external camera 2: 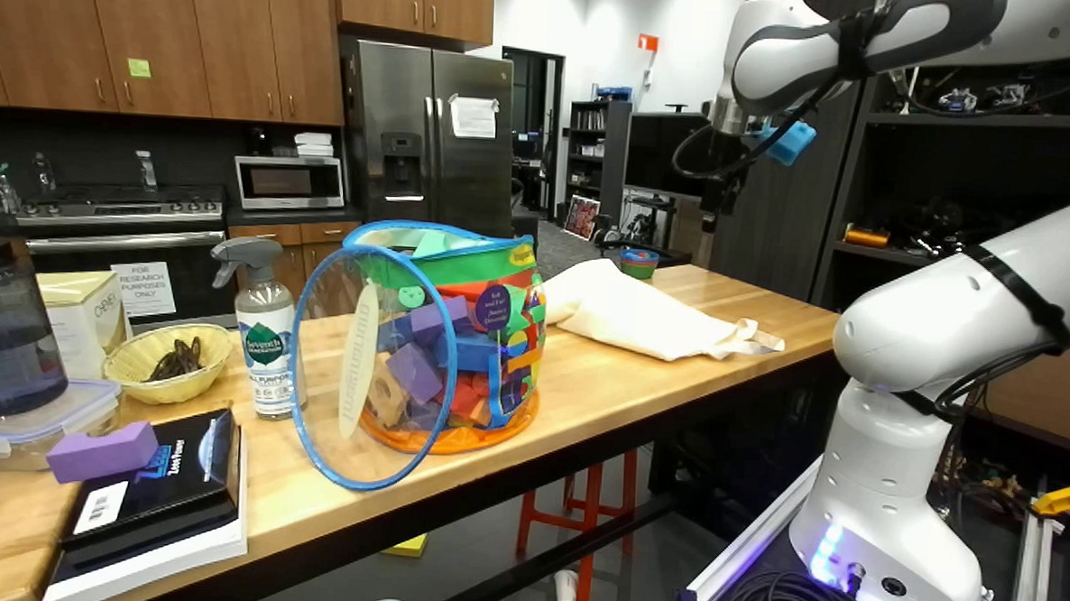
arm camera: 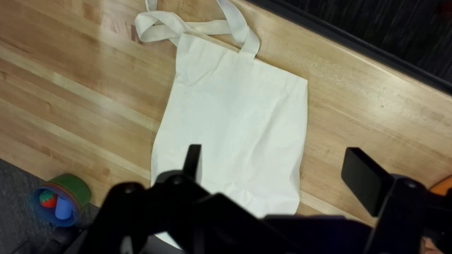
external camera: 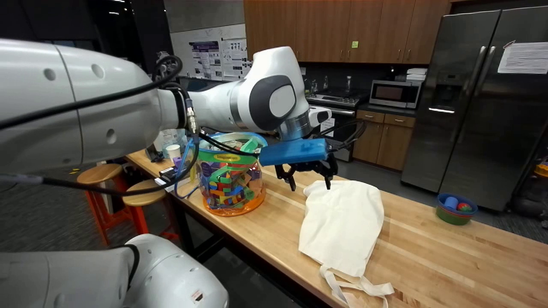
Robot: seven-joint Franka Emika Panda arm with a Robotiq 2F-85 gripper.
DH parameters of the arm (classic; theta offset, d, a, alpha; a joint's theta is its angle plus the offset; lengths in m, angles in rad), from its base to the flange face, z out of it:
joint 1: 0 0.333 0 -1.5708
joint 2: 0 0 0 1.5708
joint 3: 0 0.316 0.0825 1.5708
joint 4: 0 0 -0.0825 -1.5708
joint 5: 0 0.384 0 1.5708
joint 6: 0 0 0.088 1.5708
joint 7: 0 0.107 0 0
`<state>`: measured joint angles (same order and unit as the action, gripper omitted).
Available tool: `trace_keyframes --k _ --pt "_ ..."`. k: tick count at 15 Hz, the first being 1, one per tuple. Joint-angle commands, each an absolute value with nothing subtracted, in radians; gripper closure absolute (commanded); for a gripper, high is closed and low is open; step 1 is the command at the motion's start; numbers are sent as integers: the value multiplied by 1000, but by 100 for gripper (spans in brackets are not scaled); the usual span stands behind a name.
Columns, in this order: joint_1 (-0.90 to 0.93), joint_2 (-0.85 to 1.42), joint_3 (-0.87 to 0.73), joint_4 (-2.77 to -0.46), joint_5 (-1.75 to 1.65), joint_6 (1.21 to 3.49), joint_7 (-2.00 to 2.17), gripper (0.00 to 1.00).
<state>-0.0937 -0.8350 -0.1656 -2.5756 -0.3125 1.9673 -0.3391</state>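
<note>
In an exterior view we see the tool (external camera: 311, 187) hanging above the bench (external camera: 445, 261), its two fingertips (external camera: 328, 184) spread apart and pointing down. Below and apart from them, the cream cloth bag (external camera: 342, 222) lies on the bench, its straps (external camera: 379, 289) trailing from one end. Near the bag stands a clear tub (external camera: 224, 157) of coloured blocks (external camera: 233, 188), and at the far edge we spot a stack of bowls (external camera: 454, 219) holding a blue piece (external camera: 451, 202) and a red piece (external camera: 464, 208).

In an exterior view, with a spray bottle (external camera 2: 266, 352) beside the tub, the bag lies beyond the tub, which hides part of it. The tool hangs above the bench, so dark that we cannot tell there how its fingers stand. A purple block (external camera 2: 102, 451) lies on a black box (external camera 2: 179, 484), near a yellow basket (external camera 2: 161, 391).

In the wrist view we look down on the bag: the finger pads (arm camera: 367, 183) stand wide apart, one over the bag, its mate over the bench beside it, while the straps loop at the top and the bowls sit at lower left
</note>
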Motion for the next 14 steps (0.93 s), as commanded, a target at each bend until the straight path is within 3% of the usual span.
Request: trace_keyframes --k 1,14 --pt "-92 -802 -160 -2631 -348 2090 -311 0" --pt "-147 -492 -157 -2673 -419 2507 -293 0"
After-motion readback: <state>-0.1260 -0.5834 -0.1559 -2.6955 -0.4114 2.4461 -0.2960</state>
